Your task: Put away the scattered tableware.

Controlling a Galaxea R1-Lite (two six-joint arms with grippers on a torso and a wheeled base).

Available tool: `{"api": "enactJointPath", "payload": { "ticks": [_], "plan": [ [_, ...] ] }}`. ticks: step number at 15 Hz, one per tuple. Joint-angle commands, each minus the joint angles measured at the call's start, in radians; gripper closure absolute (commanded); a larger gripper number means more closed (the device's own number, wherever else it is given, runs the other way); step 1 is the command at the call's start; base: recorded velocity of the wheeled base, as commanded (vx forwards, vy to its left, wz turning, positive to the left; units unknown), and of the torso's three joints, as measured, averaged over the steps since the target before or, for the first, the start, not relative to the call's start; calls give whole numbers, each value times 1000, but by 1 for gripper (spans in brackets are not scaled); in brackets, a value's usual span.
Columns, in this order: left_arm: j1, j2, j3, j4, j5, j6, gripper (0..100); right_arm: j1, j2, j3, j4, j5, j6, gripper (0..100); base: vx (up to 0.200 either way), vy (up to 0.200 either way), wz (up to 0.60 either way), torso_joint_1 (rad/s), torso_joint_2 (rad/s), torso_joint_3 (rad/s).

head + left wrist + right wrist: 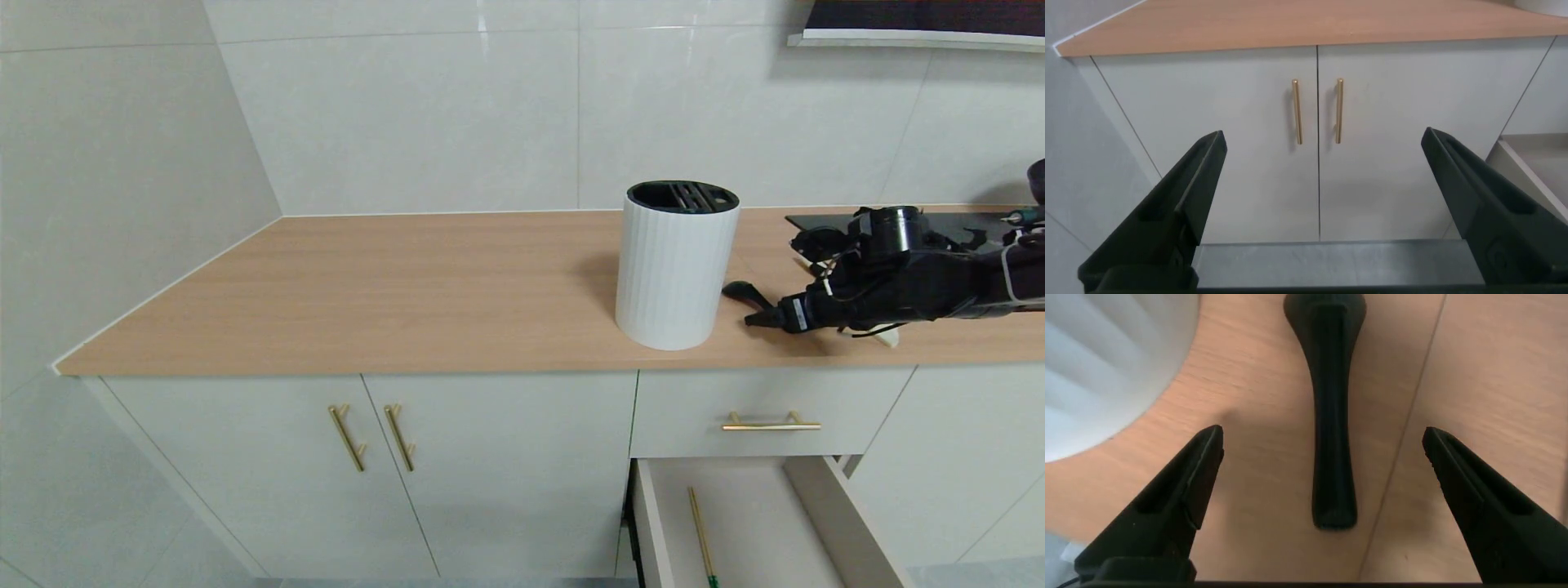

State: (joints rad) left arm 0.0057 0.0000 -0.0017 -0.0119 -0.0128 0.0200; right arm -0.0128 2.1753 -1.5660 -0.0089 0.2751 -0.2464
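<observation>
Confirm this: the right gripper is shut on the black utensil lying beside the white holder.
Not shut: the right gripper is open, straddling the black utensil, as the right wrist view shows. It does lie beside the white holder.

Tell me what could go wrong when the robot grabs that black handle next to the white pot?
1. The open right gripper straddles the black handle, which lies flat on the counter; closing there, it might scrape the wood or let the thin handle slip.
2. The white holder stands right beside the handle, so a sideways swing could bump it.
</observation>
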Motion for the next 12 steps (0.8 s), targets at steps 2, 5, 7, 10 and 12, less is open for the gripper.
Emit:
{"api": "enactJointPath", "payload": {
  "ticks": [2,5,7,10,12],
  "plan": [
    [0,0,0,0,-1,0,0,0,26,-14,-5,1,-1,0,0,0,0,0,0,0],
    [0,0,0,0,-1,0,0,0,32,-22,-5,21,-1,100,0,0,0,0,0,0],
    [0,0,0,0,0,0,0,-1,35,-23,-5,36,6,100,0,0,0,0,0,0],
    [0,0,0,0,-1,0,0,-1,34,-22,-5,36,6,100,0,0,0,0,0,0],
    [0,0,0,0,-1,0,0,-1,27,-22,-5,35,6,100,0,0,0,0,0,0]
  ]
}}
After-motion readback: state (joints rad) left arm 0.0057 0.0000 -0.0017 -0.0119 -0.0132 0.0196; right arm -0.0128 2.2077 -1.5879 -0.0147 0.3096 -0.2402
